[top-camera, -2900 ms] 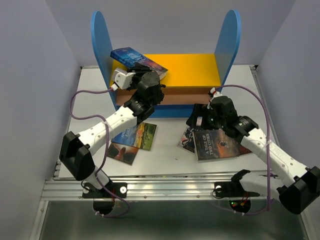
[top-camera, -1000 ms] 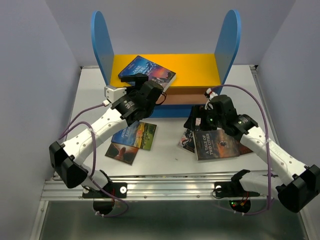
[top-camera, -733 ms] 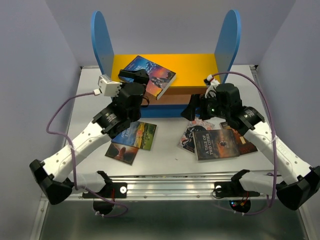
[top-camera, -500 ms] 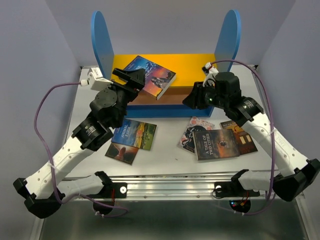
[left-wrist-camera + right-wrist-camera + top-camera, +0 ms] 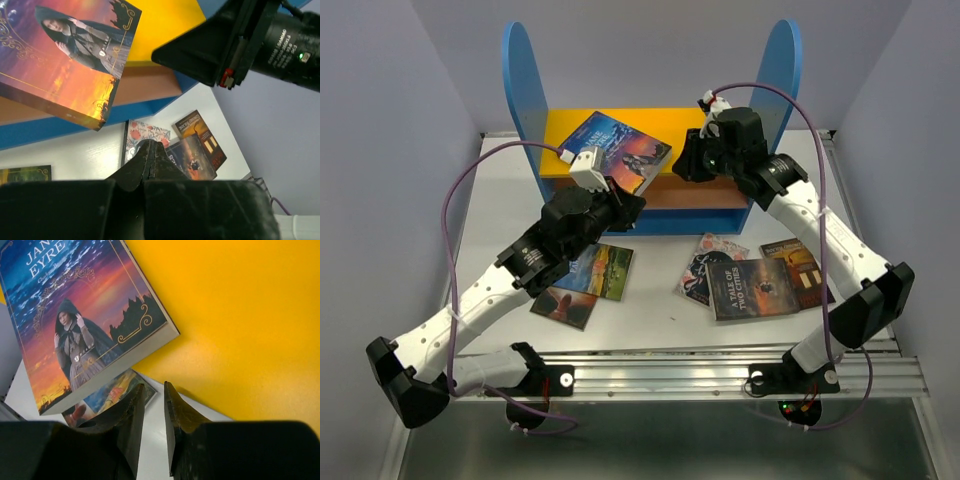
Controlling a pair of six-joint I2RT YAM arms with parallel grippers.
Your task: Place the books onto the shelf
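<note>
Shut tight, the left gripper [image 5: 150, 148] has its two fingers pressed together with nothing between them. It hangs over the table [image 5: 660, 322], just in front of the shelf [image 5: 523, 80]. With no book in it, closed fingers like these look better suited to nudging than to picking up.

Nearest the arms, at 8 o'clock on the table, lie a brown book [image 5: 563, 305] and a landscape-cover book [image 5: 598, 270], flat and overlapping. The left arm [image 5: 510, 275] crosses the second, so part of its cover is hidden. At 4 o'clock a floral book [image 5: 705, 258], a Tale of Two Cities book [image 5: 755, 288] and an orange-brown book [image 5: 802, 272] lie fanned over one another. Whether another sits under them I cannot tell. All five are yet to be shelved.

At 12 o'clock the bottom board [image 5: 695, 222] and middle board [image 5: 685, 192] are partly covered by the arms, and what stands on them is hard to make out.

On the yellow top board [image 5: 715, 125] the Jane Eyre book [image 5: 618, 150] lies flat and skewed, its near corner jutting past the front edge. It appears set down rather than stood up, and probably wants squaring. The right gripper [image 5: 154, 389] hovers above that board at the book's 3 o'clock, jaws a narrow slot apart and empty. That is a fair stance for pushing the book's edge, not for gripping it.
</note>
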